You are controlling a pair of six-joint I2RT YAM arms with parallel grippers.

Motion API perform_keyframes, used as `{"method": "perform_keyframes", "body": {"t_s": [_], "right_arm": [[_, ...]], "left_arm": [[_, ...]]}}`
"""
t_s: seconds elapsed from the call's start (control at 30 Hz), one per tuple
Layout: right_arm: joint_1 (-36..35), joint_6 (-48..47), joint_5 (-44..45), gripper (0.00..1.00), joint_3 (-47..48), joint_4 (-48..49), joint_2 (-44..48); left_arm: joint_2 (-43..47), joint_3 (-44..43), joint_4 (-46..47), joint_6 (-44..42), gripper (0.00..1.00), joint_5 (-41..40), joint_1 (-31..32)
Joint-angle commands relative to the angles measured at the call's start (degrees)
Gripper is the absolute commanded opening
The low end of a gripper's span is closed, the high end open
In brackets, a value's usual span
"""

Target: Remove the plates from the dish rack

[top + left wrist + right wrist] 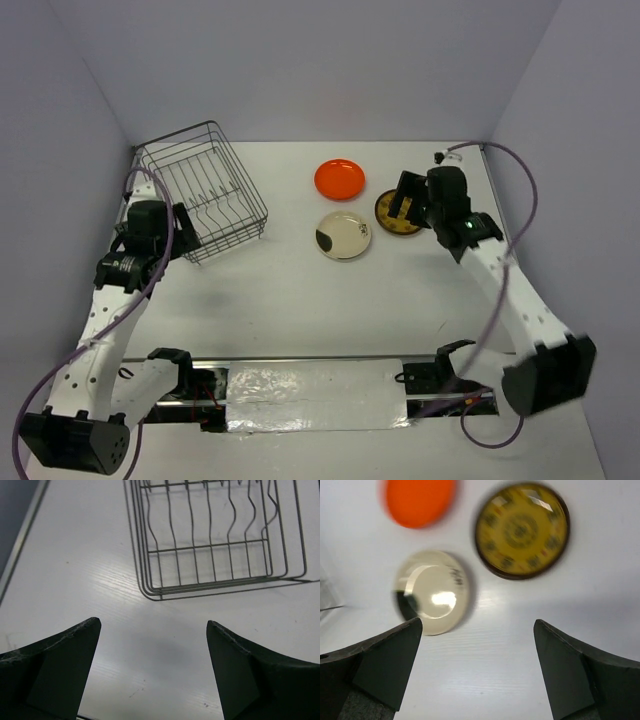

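Your dish rack (pixel 203 190) sits far left on the surface (pixel 300 300) with nothing visible between its prongs, and the three plates lie flat and apart to its right: orange plate (pixel 419 500) farthest, cream plate (pixel 432 591) nearest, dark brown plate (pixel 521 529) rightmost, so unloading looks done. Your right gripper (pixel 478 622) hangs above bare surface near the cream and brown ones, fingers spread, holding nothing, a width that fits clearing a plate rim. Your left gripper (pixel 154 625), also spread and empty, hovers just beside the rack's near corner, probably placed to steady it
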State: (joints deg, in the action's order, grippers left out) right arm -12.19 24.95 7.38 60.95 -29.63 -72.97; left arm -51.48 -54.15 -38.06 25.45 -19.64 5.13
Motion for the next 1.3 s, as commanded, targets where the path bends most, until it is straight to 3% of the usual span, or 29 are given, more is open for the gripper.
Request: {"method": "perform_keyframes", "body": {"t_s": [0.0,0.23,0.47,0.77,1.27], "right_arm": [[-5.6,-5.6,8.7,1.0,3.1,-4.0,17.1],[-7.1,-11.0,3.4,1.0,2.7,-13.7,35.2],[-8.1,-12.2,10.5,1.0,2.3,-20.1,46.5],[-8.1,-13.3,10.2,1.0,2.5,-24.7,49.1],[-8.2,-12.8,10.0,1.0,3.4,-24.2,48.4]], "left_arm": [[2.1,-3.0,-2.3,1.4,1.0,-8.6,0.1],[7.7,-1.0,-3.9,3.6,0.99,-9.8,0.1],[16.5,1.1,-3.8,5.3,1.0,-11.2,0.5],[24.9,3.3,-1.0,4.7,0.99,-10.1,1.0],[24.1,3.3,-0.7,4.3,1.0,-10.0,1.6]]}}
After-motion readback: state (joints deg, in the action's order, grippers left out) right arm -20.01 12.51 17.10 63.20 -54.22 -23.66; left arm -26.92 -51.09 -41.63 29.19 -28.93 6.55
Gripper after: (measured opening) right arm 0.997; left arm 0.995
